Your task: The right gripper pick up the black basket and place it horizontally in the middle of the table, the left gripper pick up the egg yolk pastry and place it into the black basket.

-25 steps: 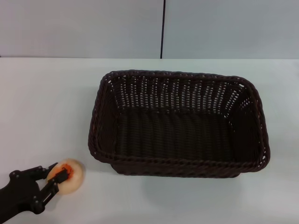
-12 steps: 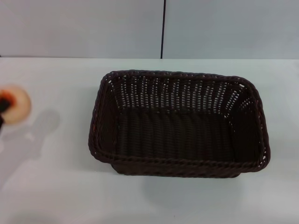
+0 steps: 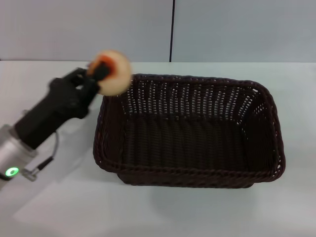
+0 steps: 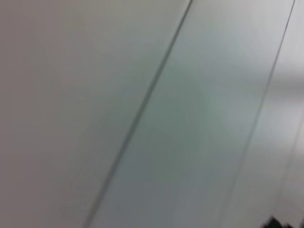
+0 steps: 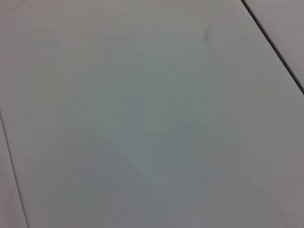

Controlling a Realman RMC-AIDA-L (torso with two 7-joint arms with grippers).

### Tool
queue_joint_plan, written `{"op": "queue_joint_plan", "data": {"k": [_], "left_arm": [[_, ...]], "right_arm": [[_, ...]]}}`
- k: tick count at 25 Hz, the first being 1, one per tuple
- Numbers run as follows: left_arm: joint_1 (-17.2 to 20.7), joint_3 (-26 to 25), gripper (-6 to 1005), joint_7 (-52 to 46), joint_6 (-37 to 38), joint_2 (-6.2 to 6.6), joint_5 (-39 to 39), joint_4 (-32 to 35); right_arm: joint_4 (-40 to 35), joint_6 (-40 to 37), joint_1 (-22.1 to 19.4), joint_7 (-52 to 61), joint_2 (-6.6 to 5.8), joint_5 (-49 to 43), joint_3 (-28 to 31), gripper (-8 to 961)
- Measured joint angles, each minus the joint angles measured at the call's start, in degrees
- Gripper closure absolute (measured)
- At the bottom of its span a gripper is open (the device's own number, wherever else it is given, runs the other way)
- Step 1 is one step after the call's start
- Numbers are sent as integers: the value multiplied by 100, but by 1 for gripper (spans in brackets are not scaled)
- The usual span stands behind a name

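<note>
The black basket [image 3: 190, 131] lies lengthwise in the middle of the white table [image 3: 44, 197], open side up and empty. My left gripper [image 3: 101, 74] is shut on the egg yolk pastry [image 3: 112, 73] and holds it in the air over the basket's far left corner. Its dark arm reaches in from the lower left. The right gripper is out of view in every view. Both wrist views show only plain grey wall panels.
A grey panelled wall [image 3: 89, 29] with a dark vertical seam stands behind the table. White tabletop lies to the left of the basket and in front of it.
My left gripper has lifted the pastry off the table at the front left and carried it up and to the right, to the basket's far left corner. The basket has not moved.
</note>
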Motion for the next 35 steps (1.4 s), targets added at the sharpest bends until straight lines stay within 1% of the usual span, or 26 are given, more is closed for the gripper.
{"op": "queue_joint_plan", "data": {"k": [1,4,6,9,11,12,14,16,17,18,19,20,21,22,23,25,26,31,35], "left_arm": [[0,0,913,0,0,0,0,0],[-142,344,864,-28,-166,-13,3,-34],[-168,396,832,-22,-177,-17,2,-36],[-147,348,686,-18,-109,-16,-40,-42],[-108,227,589,-11,-5,-5,-54,-38],[-71,116,519,6,69,-1,-57,-30],[68,-245,379,122,295,7,-59,-3],[267,-800,339,354,574,13,-61,-6],[422,-1259,319,553,779,17,-61,-22],[524,-1553,299,671,906,17,-61,-37],[590,-1735,279,733,966,17,-62,-38],[737,-2182,258,852,1096,14,-61,-41],[822,-2464,238,907,1168,12,-61,-51],[961,-2891,218,933,1202,11,-65,-73],[1058,-3215,198,934,1209,11,-63,-109],[1258,-3831,158,934,1219,18,-64,-173],[1347,-4097,154,933,1228,25,-64,-189],[1558,-4683,139,899,1258,43,-62,-144],[1601,-4793,139,920,1259,45,-60,-134]], "right_arm": [[15,-1,-2,0,1,1,3,502],[42,-2,-8,0,1,3,8,502],[44,-2,-11,0,2,4,8,502],[45,-2,-7,1,1,11,8,502],[45,-11,9,2,2,12,23,502],[45,-28,17,2,1,12,49,502],[45,-69,33,3,10,14,129,502],[53,-123,42,4,31,18,253,502],[75,-197,40,3,43,20,387,502],[75,-197,40,3,43,20,387,502],[100,-245,30,3,45,21,470,502],[119,-280,23,-2,46,21,527,502],[145,-321,10,-9,46,21,614,502],[209,-378,-12,-20,46,21,810,502],[209,-378,-12,-20,46,21,810,502],[273,-418,-39,-25,46,21,1006,502],[294,-428,-54,-25,46,21,1074,502],[373,-448,-126,-24,45,21,1297,502],[430,-450,-137,-25,45,22,1387,502]]}}
